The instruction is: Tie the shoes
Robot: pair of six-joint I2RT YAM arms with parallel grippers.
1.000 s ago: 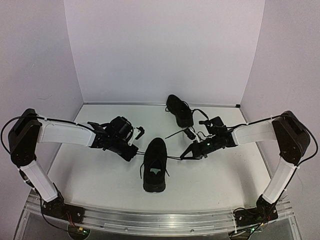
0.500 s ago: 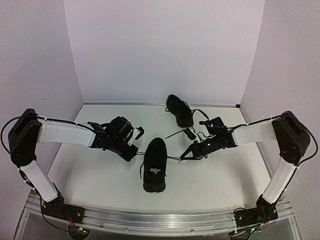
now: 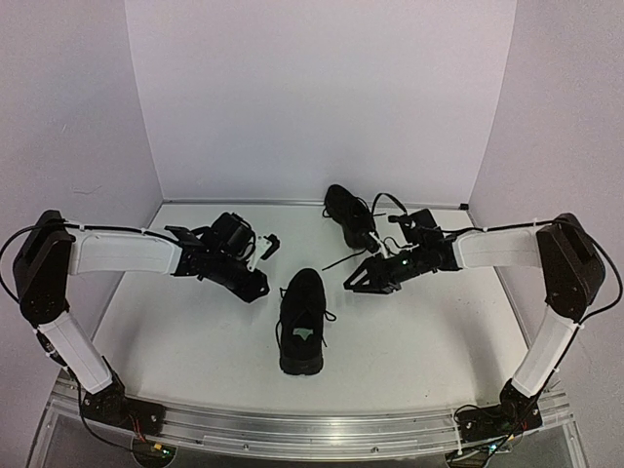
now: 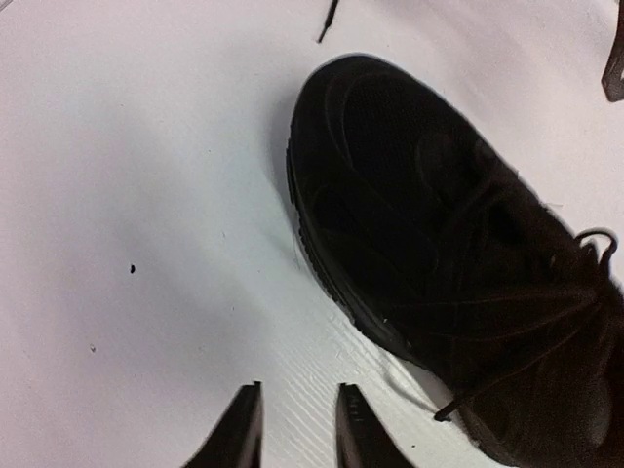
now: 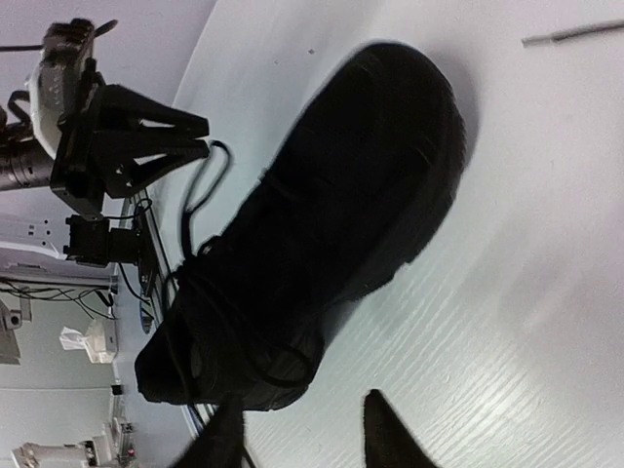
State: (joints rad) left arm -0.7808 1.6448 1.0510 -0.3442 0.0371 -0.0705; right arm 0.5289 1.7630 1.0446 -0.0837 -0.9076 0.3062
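Two black shoes lie on the white table. The near shoe (image 3: 302, 322) points its toe away from the arms, its laces loose over the tongue. The far shoe (image 3: 349, 214) lies at the back, a lace trailing from it toward the middle. My left gripper (image 3: 259, 290) hovers just left of the near shoe's toe; in the left wrist view the left gripper (image 4: 297, 421) is open with bare table between its fingers and the shoe (image 4: 439, 253) to the right. My right gripper (image 3: 352, 284) is open right of the toe. In its wrist view the right gripper (image 5: 302, 434) holds nothing beside the shoe (image 5: 331, 224).
White walls enclose the table (image 3: 195, 331) on three sides. A thin black lace end (image 3: 336, 261) lies on the table between the two shoes. The left gripper (image 5: 146, 136) shows beyond the shoe in the right wrist view.
Both grippers have opened and let go of the lace that ran taut from the near shoe. Each has lifted slightly toward the back, and the lace now lies slack at the shoe.
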